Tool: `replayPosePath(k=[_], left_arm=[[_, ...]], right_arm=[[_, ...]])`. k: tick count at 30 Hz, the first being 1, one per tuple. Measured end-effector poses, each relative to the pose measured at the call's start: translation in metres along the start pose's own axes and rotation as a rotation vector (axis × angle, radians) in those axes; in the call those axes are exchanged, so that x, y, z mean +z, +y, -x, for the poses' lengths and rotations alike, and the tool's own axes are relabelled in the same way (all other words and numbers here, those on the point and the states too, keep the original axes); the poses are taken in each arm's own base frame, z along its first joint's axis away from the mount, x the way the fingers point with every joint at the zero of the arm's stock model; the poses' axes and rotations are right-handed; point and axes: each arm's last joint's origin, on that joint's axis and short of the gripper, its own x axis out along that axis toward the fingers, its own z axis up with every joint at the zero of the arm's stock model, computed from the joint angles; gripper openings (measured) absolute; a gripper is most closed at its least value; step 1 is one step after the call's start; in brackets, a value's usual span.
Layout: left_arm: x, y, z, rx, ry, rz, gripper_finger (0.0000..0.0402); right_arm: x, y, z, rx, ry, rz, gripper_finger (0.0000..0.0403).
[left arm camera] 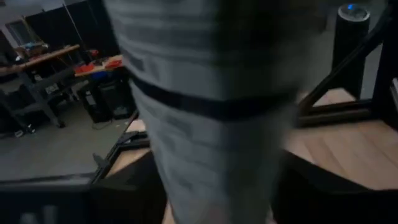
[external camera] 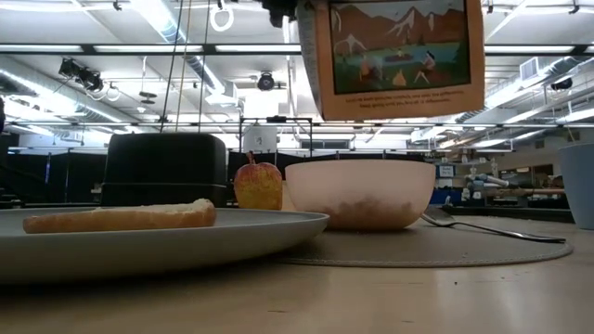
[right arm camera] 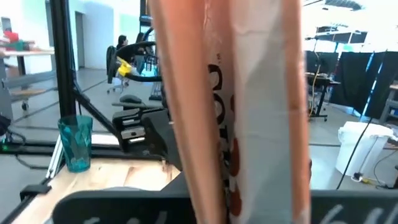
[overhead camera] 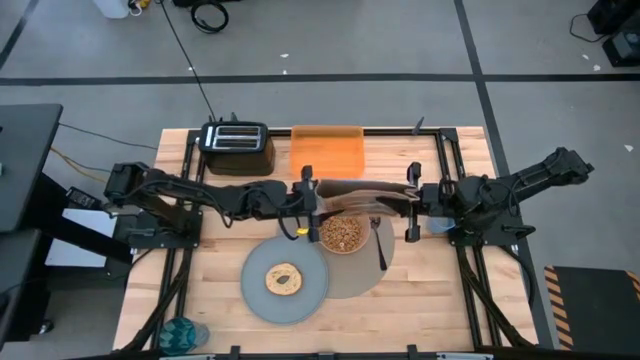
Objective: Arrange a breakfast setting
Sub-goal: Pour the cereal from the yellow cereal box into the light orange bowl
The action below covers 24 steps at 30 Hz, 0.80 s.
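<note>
Soft cereal bag [overhead camera: 362,190] hangs lengthwise between both arms, directly above the pink bowl [overhead camera: 343,234] on the placemat [overhead camera: 372,275] — right claw [overhead camera: 411,200] clamped on it, left claw [overhead camera: 309,198] parted.

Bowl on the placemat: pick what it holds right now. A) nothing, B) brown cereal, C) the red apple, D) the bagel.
B: in the high view the bowl on the placemat is filled with brown cereal pieces, while the bagel lies on the grey plate and, in the low view, the apple stands beside the bowl, outside it.
</note>
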Motion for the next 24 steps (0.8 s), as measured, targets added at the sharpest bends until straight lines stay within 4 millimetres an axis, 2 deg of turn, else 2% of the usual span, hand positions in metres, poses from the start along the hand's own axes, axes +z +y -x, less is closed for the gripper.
replayPosePath(k=[3,6,11,15,21,24], left_arm=[[0.003,0.005,0.013,0.025,0.091,-0.025,0.027],[0.007,0.011,0.033,0.052,0.196,-0.037,0.0304],[0.007,0.024,0.079,0.16,0.429,0.034,0.0317],[-0.003,0.028,0.104,0.211,0.58,0.141,0.0318],[-0.023,0.011,0.108,0.179,0.594,0.167,0.0318],[-0.035,0.002,0.109,0.157,0.587,0.161,0.0318]], right_arm=[[0.0,-0.002,0.0,-0.021,-0.002,-0.017,0.0012],[0.003,-0.007,0.002,-0.106,-0.006,-0.022,0.0012],[0.0,-0.022,0.009,-0.355,0.016,-0.012,0.0012],[-0.021,-0.04,0.017,-0.652,0.076,0.003,0.0012],[-0.045,-0.074,0.033,-1.141,0.105,-0.001,0.0012],[-0.054,-0.089,0.035,-1.215,0.093,-0.004,0.0011]])
